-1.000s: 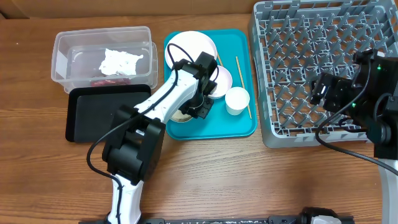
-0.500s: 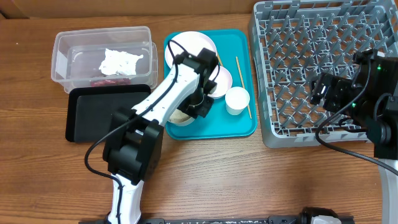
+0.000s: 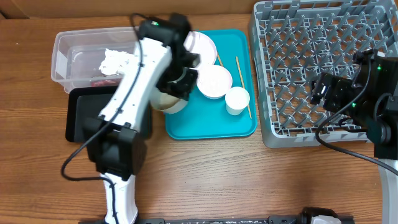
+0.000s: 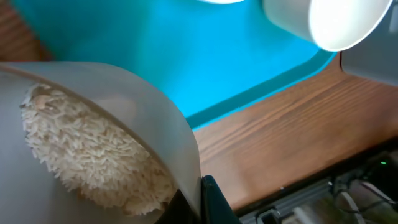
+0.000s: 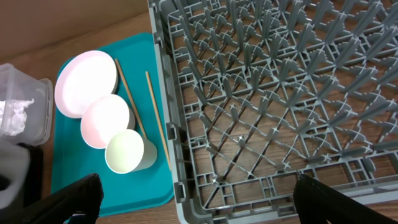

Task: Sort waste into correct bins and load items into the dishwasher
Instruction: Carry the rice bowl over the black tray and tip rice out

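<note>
left gripper, rice bowl seemingly tilted

Free room above dish rack; teal tray crowded

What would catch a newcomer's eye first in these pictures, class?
The left tool grips a white bowl holding rice over the teal tray's left edge. A large grey dish rack fills the right side, and a crumpled tissue lies in the clear tub at the far left.
</note>
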Robot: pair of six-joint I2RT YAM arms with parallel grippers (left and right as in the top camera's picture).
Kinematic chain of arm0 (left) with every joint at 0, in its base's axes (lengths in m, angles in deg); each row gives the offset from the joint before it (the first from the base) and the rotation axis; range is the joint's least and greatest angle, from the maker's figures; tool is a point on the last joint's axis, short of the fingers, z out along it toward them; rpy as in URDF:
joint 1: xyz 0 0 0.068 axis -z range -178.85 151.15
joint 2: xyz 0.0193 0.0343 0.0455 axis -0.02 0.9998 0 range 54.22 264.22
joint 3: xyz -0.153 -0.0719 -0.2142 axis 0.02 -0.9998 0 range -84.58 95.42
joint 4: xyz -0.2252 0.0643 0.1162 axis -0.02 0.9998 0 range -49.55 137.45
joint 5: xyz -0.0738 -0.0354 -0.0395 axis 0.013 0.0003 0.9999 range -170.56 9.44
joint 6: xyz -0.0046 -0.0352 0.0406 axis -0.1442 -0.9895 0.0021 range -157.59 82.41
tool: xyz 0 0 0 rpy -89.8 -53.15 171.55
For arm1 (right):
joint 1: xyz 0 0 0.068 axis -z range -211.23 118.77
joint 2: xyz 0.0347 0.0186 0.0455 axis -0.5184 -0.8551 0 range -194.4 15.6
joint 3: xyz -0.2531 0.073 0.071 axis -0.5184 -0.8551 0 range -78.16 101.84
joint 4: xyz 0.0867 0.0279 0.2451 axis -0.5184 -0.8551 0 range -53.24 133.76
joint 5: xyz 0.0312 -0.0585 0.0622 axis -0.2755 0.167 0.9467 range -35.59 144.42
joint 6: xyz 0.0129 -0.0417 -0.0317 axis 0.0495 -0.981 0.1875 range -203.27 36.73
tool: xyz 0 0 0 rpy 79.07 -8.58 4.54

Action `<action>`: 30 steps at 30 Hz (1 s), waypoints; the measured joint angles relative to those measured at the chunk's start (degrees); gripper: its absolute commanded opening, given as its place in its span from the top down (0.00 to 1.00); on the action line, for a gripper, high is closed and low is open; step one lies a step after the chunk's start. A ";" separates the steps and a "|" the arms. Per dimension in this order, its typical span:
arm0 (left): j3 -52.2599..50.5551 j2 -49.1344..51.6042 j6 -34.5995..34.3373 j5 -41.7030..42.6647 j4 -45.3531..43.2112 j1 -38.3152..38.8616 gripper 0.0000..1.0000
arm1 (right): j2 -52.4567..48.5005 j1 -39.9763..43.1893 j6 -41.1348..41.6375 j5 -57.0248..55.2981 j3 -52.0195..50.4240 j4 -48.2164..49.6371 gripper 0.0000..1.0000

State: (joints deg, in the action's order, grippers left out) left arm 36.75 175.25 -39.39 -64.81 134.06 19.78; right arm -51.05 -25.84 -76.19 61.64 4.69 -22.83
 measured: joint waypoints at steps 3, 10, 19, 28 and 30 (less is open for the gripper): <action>-0.02 -2.49 0.15 0.83 0.92 -3.15 0.96 | 0.00 0.00 0.00 0.00 0.00 0.00 0.00; -2.64 -13.60 4.33 7.08 1.18 -10.93 0.96 | 0.00 0.00 0.02 -0.02 0.00 -0.02 0.00; -20.85 -18.91 15.43 21.20 -4.66 -26.80 0.96 | 0.00 0.00 0.00 0.00 0.00 -0.07 0.00; -42.80 -18.86 24.39 38.38 -21.70 -40.28 0.96 | 0.00 0.00 0.00 0.61 0.02 -0.11 0.00; -47.36 -18.84 24.92 41.70 -26.16 -42.47 0.96 | -0.02 0.00 0.04 0.90 0.02 -0.11 0.00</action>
State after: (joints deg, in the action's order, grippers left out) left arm -10.61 156.41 -14.47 -23.11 107.89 -22.69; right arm -51.07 -25.84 -76.15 62.53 4.72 -22.94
